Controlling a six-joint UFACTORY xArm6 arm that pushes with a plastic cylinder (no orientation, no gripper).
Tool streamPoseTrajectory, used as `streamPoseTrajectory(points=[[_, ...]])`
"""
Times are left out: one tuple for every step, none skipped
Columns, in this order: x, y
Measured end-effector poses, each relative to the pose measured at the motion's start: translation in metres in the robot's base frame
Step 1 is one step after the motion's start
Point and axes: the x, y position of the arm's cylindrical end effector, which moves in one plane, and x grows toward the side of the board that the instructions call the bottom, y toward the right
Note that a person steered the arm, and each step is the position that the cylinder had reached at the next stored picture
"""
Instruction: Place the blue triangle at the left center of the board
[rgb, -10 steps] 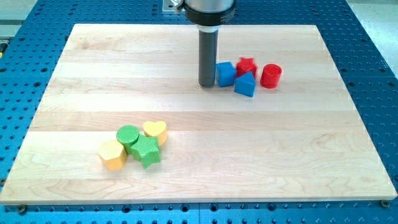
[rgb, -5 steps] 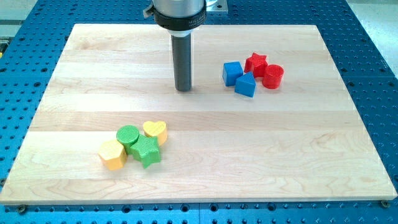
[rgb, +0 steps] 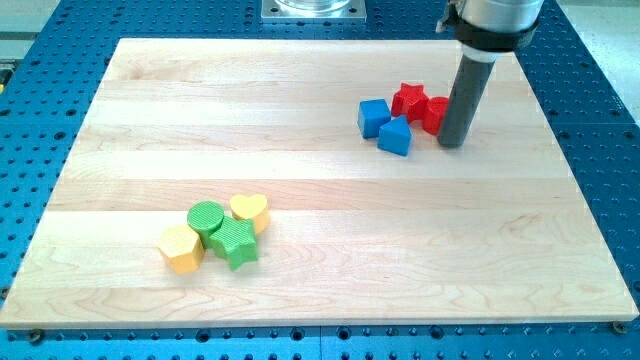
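My tip has swung from the view's left of the blue-red cluster to its right side.

My tip (rgb: 452, 143) now stands against the red cylinder (rgb: 436, 115), which lies between it and the blue triangle (rgb: 394, 135), itself right of centre on the counter (rgb: 300, 190), beside the blue cube (rgb: 373, 116) and red star (rgb: 409, 100). No pincer exists. The yellow-green cluster (rgb: 215, 233) likely sits clear of a leftward push.

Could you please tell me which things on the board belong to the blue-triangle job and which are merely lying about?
Job: blue triangle; my tip, on its right.

Lying about: blue cube, red star, red cylinder, green cylinder, green star, yellow heart, yellow block.
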Motion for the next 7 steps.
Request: streamPoseTrajectory(points=[[0.004, -0.035], [0.031, -0.086], [0.041, -0.168], [0.041, -0.192], [0.03, -0.135], [0.017, -0.147], [0.017, -0.264]])
